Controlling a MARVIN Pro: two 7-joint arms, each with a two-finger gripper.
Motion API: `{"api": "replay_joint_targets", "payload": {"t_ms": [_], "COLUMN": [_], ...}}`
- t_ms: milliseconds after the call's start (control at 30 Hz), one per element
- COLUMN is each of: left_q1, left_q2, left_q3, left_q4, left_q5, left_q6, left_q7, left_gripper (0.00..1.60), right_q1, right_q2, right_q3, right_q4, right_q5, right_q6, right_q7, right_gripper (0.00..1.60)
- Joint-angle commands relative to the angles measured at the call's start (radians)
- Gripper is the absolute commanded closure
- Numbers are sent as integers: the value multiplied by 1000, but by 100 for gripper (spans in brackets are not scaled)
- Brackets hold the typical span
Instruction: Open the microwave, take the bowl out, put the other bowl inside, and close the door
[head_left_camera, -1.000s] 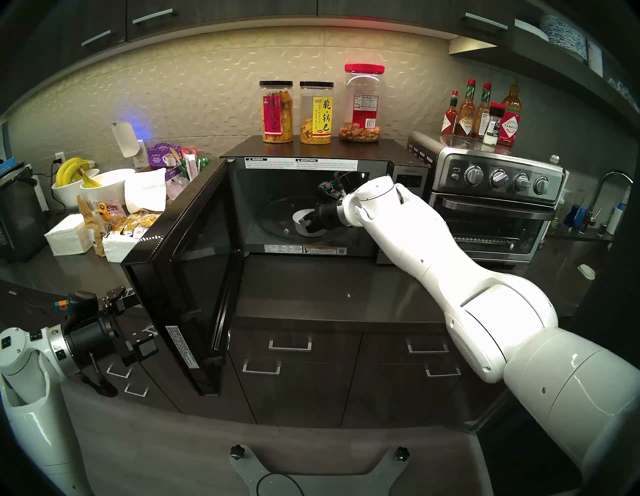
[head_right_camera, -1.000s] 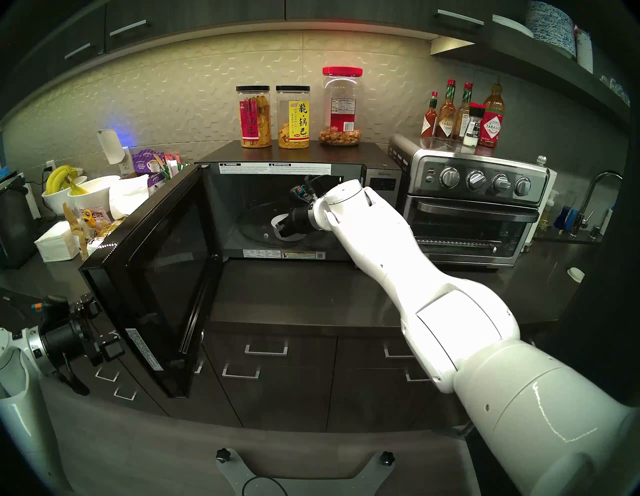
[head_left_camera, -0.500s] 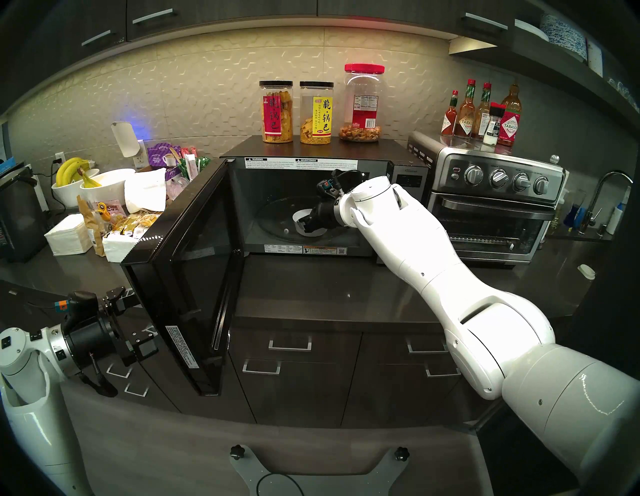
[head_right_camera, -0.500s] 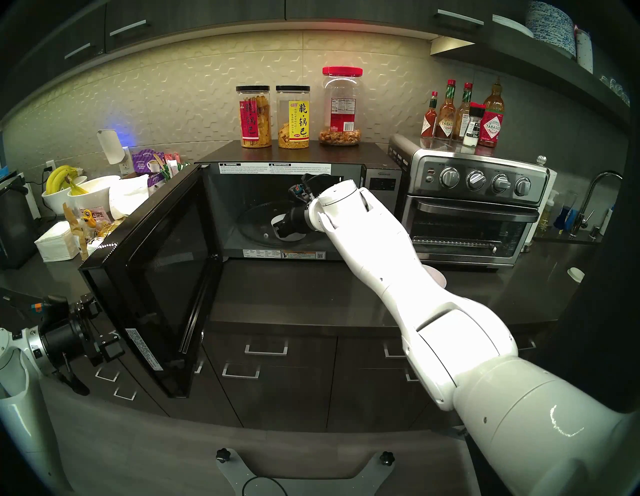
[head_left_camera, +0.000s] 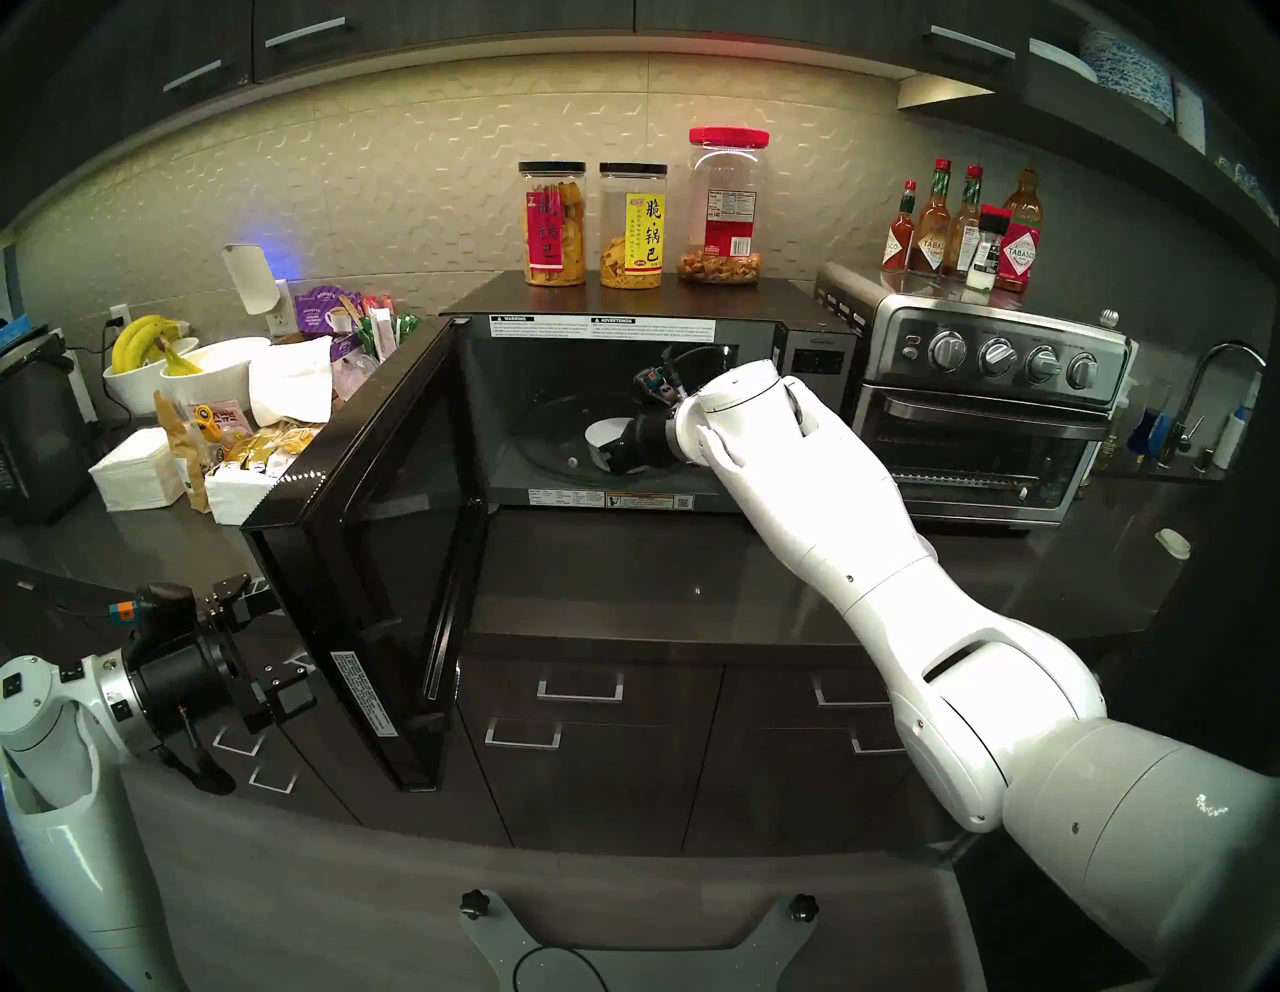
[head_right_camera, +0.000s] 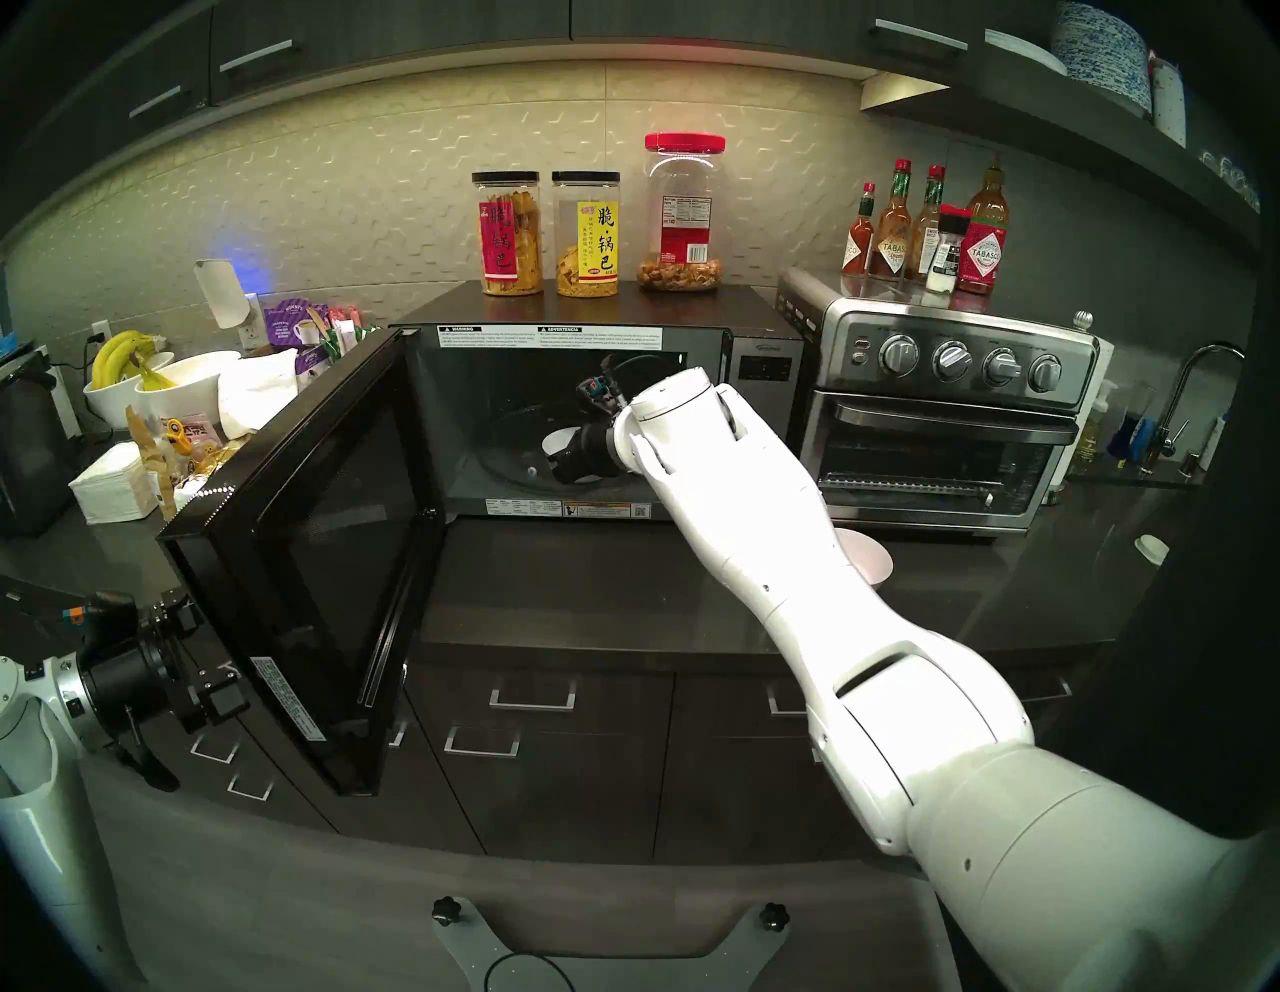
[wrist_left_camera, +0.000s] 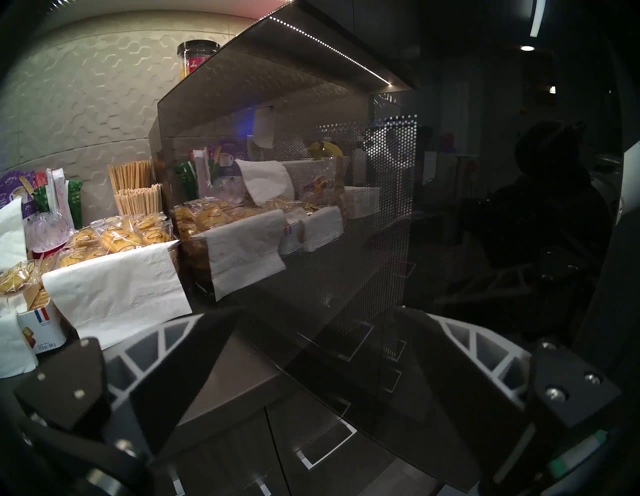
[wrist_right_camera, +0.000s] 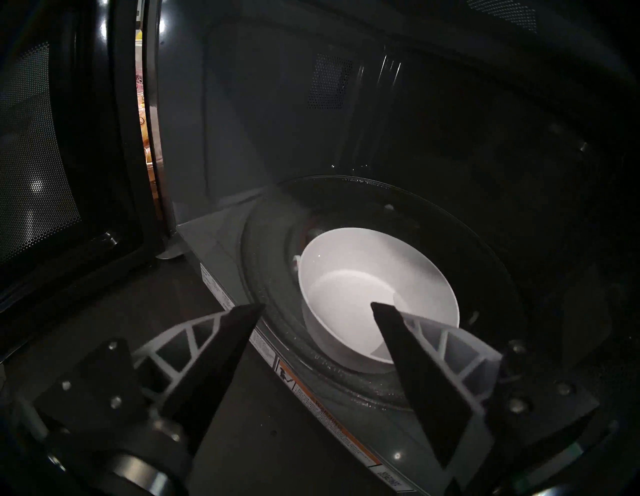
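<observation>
Reaching into the open microwave (head_left_camera: 623, 415) with the right gripper (wrist_right_camera: 317, 306), jaws spread wide, empty, 1 finger above the bowl (wrist_right_camera: 377, 291) on the glass turntable (wrist_right_camera: 485, 242). Best to straddle the near rim, then close firmly before lifting.

Your glossy white rounded arm shells (head_left_camera: 831, 512); black wrist housings (head_left_camera: 176, 675), orange-teal connector (head_left_camera: 125, 613); black finger pads (wrist_right_camera: 214, 353) on white lattice ribs, silver screws.

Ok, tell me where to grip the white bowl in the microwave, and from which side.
Pinch the white bowl's near rim wall, coming in through the open front. It sits upright on the glass turntable, and the open right gripper probably already straddles that rim.
</observation>
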Motion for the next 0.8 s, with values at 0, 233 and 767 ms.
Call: {"api": "replay_joint_targets", "payload": {"t_ms": [0, 233, 767], "left_q1": [2, 2, 2], "left_q2": [2, 2, 2], "left_q3": [1, 1, 1], "left_q4": [-15, -15, -15], "left_q5": [-7, -7, -7], "left_q6": [-1, -1, -2], "left_q7": [-11, -11, -10], "left_gripper": [0, 0, 0], "right_q1": [23, 36, 75], "right_q2": [-9, -17, -54], "right_q3": [15, 10, -3], "right_q4": [-33, -9, 89], "right_q5": [11, 14, -2], "right_q6": [6, 4, -26], "right_q7": [5, 12, 13], "right_gripper": [35, 29, 16]}}
